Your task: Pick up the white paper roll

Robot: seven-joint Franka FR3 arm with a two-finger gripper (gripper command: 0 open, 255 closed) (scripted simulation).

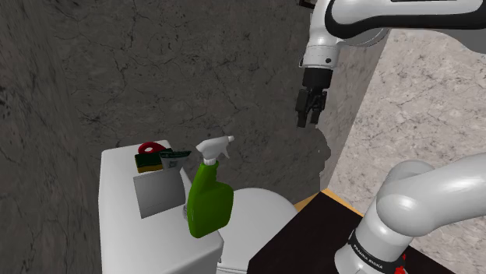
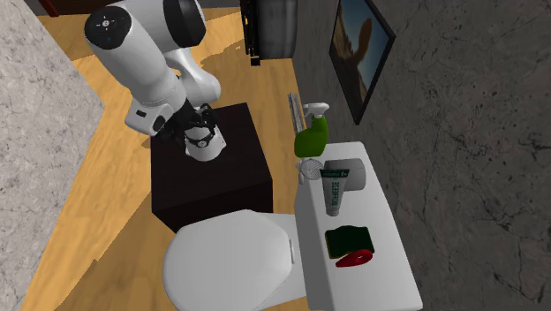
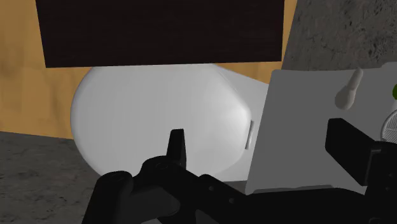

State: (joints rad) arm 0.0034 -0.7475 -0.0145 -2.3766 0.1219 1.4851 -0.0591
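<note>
White toilet tank lid (image 2: 393,269) is carrying in a row: upright green spray bottle (image 2: 312,138), pale grey paper roll (image 2: 343,171) lying sideways, white-green tube (image 2: 334,196), dark green sponge (image 2: 350,238), red curved piece (image 2: 356,258).

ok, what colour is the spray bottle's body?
Green spray bottle, with a white trigger head; the shoulder view shows it best.

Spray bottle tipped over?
No: the green spray bottle stands upright, nozzle on top, next to the paper roll.
</note>
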